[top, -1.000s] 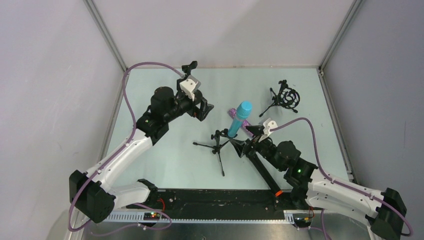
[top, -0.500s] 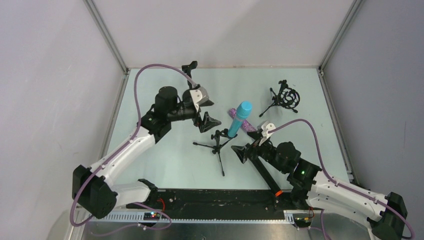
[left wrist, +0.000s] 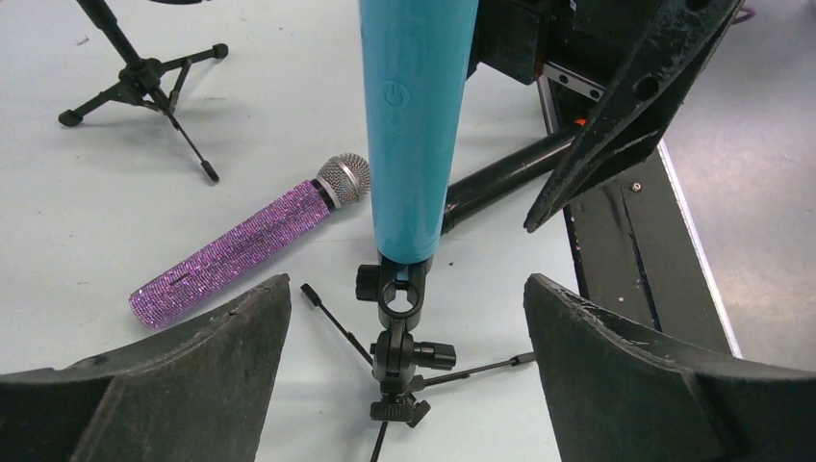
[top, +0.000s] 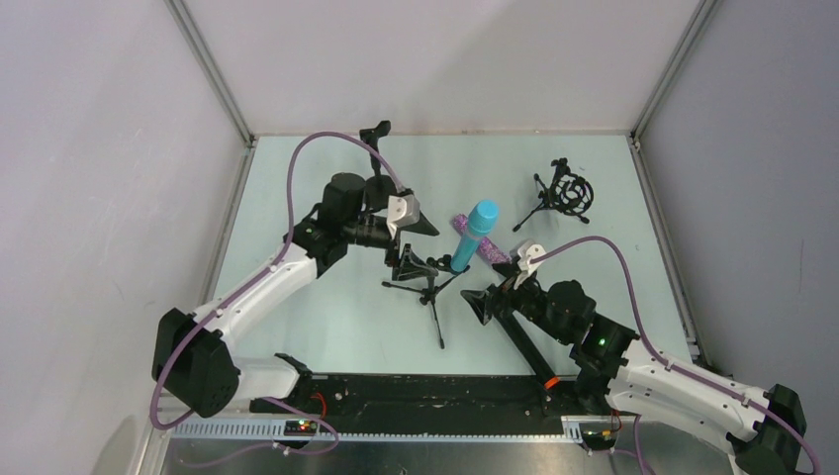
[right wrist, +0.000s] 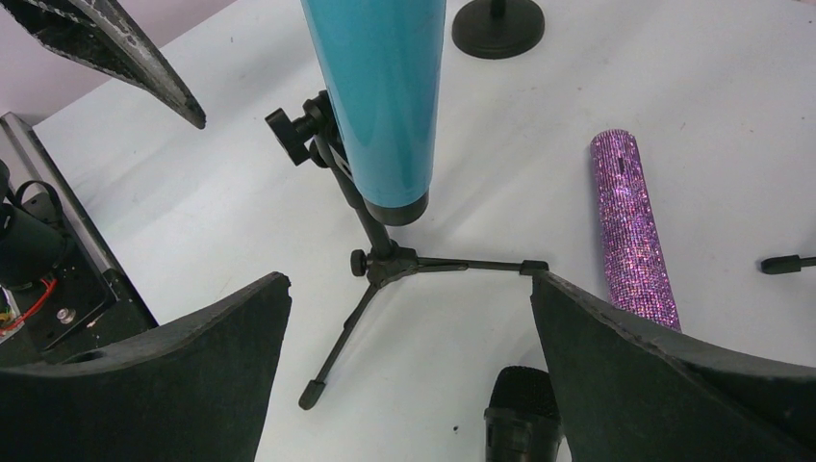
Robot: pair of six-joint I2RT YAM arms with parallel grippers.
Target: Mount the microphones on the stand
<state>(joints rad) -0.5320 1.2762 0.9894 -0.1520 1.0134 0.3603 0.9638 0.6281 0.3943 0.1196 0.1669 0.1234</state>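
Note:
The light blue microphone [top: 478, 233] stands tilted in the clip of a small black tripod stand [top: 428, 282]. No finger touches it. My left gripper [top: 415, 247] is open just left of the stand, with the clip [left wrist: 399, 294] seen between its fingers. My right gripper [top: 492, 288] is open on the stand's right side, the tripod legs [right wrist: 385, 262] ahead of it. The purple glittery microphone [left wrist: 245, 245] lies on the table behind the blue one. The black microphone [top: 519, 341] with an orange ring lies under my right arm, its head [right wrist: 524, 414] between the right fingers.
A second tripod with a round shock mount [top: 566, 193] stands at the back right. A black round-based stand [top: 376, 134] sits at the back, left of centre. A black rail [top: 416, 391] runs along the near edge between the arm bases.
My left gripper has swung right and nearer, up to the stand. My right gripper has drawn back slightly from the blue microphone's base, which stays in the clip.

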